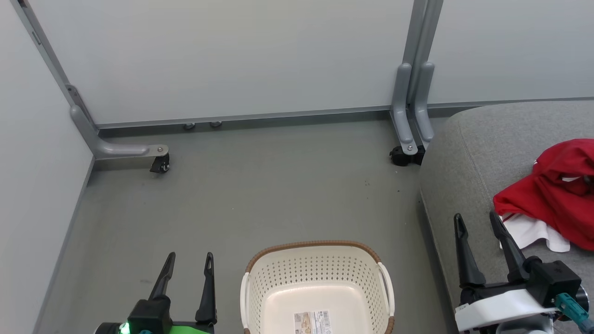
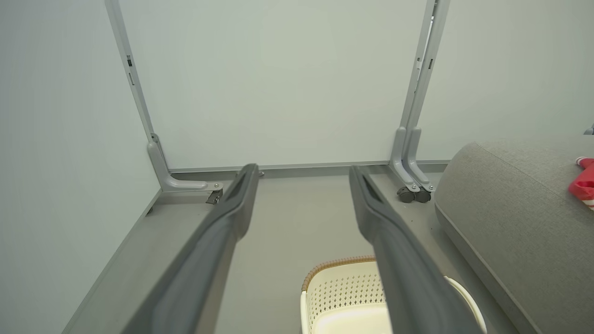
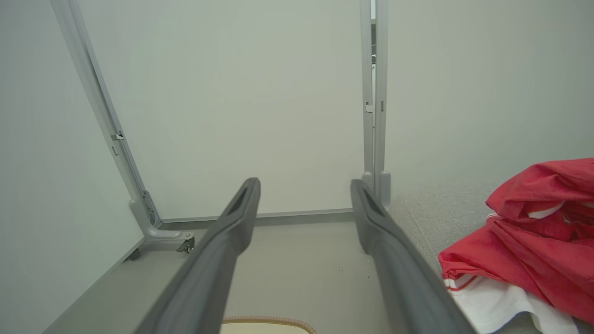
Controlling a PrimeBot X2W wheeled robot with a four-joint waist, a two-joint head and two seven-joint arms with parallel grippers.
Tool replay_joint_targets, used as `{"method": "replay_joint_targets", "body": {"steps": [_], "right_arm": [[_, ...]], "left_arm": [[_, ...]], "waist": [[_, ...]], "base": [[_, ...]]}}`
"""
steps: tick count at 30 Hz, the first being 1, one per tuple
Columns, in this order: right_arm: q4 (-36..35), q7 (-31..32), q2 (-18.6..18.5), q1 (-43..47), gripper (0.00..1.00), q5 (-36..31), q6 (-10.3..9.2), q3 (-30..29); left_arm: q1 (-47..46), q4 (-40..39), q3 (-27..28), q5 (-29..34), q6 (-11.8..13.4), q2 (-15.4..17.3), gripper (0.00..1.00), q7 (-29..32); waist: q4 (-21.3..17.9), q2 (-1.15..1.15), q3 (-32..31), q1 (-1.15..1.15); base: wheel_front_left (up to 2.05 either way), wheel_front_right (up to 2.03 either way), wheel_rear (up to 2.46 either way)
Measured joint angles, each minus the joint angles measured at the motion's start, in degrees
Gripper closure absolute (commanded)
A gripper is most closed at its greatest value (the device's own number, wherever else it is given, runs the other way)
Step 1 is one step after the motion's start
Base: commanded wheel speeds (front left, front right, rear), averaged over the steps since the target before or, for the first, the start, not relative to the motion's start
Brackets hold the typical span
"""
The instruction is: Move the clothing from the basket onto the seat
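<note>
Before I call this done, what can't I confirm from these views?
Head view: the clothing runs off the right edge, so whether it is one garment or two is unclear.
Head view: the basket is cut by the bottom edge; its near floor is unseen.
Head view: the label print is too small to read.

Red-and-white clothing (image 1: 557,195) lies crumpled on the grey seat (image 1: 468,162); the cream basket (image 1: 315,269), partly cropped, seems empty.
</note>
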Motion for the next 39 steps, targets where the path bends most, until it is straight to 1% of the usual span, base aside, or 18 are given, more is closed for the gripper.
{"method": "replay_joint_targets", "body": {"steps": [3, 6, 10, 16, 17, 22, 39], "right_arm": [[0.00, 0.00, 0.01, 0.01, 0.00, 0.00, 0.00, 0.08], [0.00, 0.00, 0.03, 0.01, 0.00, 0.00, 0.00, 0.14], [0.00, 0.00, 0.04, 0.00, 0.00, 0.00, 0.00, 0.20], [0.03, 0.00, 0.04, -0.06, 0.00, -0.02, 0.00, 0.40], [0.03, 0.00, 0.05, -0.07, 1.00, -0.02, 0.00, 0.41], [2.54, 0.13, 0.43, 1.19, 1.00, 0.35, 0.01, 0.56], [4.79, 4.09, -0.02, -0.57, 1.00, 18.78, 0.00, 0.01]], "left_arm": [[0.00, -0.02, 0.22, -0.12, 0.00, 0.00, 0.00, 0.00], [0.01, -0.07, 0.22, -1.44, -0.89, 0.00, 0.00, 0.00], [0.01, 0.10, 0.32, -1.62, -1.33, 0.00, 0.00, 0.00], [0.02, -0.05, 0.70, -2.00, -1.59, 0.00, 0.00, 0.00], [0.03, -0.68, 0.87, -1.89, -1.58, 0.00, 1.00, 0.00], [0.68, 1.57, 0.54, -2.33, -1.58, -0.04, 1.00, 0.02], [-0.51, 2.27, 2.66, -20.93, -2.65, 0.36, 1.00, 3.98]], "waist": [[0.22, 0.00, 0.07, 0.00], [0.37, 0.00, 0.13, 0.00], [0.44, 0.00, 0.26, 0.00], [0.24, 0.00, 0.47, 0.00], [0.20, 0.00, 0.50, 0.00], [0.15, 0.00, 0.54, 0.00], [-0.37, 0.00, 1.10, 0.00]], "base": [[0.00, 0.00, 0.00], [0.00, 0.00, 0.00], [0.00, 0.00, 0.00], [0.00, 0.00, 0.00], [0.00, 0.00, 0.00], [0.00, 0.00, 0.00], [0.00, 0.00, 0.00]]}}
